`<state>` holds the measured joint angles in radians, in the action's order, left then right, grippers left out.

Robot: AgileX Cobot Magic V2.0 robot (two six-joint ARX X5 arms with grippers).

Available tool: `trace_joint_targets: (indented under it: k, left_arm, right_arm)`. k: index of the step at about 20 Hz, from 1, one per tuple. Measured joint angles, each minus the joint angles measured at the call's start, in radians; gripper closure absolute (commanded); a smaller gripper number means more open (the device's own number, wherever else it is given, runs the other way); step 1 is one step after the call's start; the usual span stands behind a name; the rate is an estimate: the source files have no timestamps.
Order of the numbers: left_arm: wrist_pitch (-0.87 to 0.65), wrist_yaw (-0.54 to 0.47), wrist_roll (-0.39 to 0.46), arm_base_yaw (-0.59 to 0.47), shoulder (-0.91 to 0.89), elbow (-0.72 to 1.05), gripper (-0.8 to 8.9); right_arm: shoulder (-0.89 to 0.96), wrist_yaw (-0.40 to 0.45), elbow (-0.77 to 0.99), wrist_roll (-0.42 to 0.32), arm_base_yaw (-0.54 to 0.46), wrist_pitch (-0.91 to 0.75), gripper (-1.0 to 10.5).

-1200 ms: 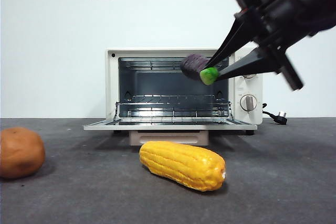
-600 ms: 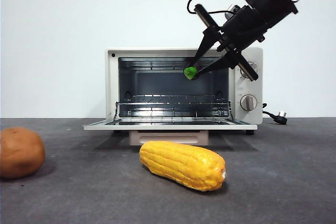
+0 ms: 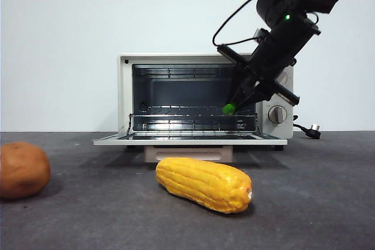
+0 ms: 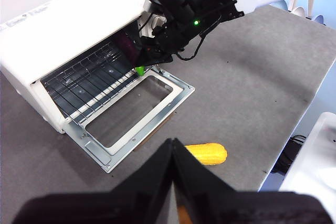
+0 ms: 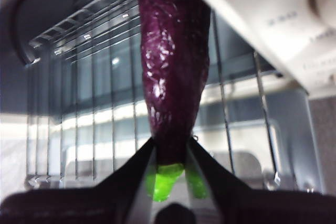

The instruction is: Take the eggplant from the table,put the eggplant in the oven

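Right tool is clamped on the eggplant at its green stem end, holding it inside the open oven over the wire rack, near the knob side. Left tool hangs high above the counter, jaws together. Corn lies before the door.
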<state>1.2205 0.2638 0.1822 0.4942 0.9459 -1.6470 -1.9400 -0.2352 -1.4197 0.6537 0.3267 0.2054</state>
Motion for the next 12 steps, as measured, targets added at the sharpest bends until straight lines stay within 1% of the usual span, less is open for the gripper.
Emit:
trace_joint_targets:
  k: [3, 5, 7, 8, 12]
  left_arm:
    - [0.024, -0.001, 0.0, 0.0, 0.0, 0.0, 8.19]
    - [0.033, -0.015, 0.0, 0.0, 0.0, 0.0, 8.19]
    - [0.039, -0.053, 0.0, 0.0, 0.0, 0.0, 8.19]
    - [0.046, -0.056, 0.0, 0.0, 0.0, 0.0, 8.19]
    - [0.05, -0.057, 0.0, 0.0, 0.0, 0.0, 8.19]
  right_arm:
    - [-0.003, 0.074, -0.002, -0.004, 0.006, -0.029, 9.4]
    - [-0.003, 0.101, -0.002, -0.007, 0.01, -0.036, 9.2]
    - [-0.003, 0.105, -0.002, -0.013, 0.01, -0.04, 7.2]
    - [-0.003, 0.105, -0.002, -0.016, 0.01, -0.04, 6.5]
    - [-0.003, 0.106, -0.002, -0.018, 0.014, -0.042, 6.5]
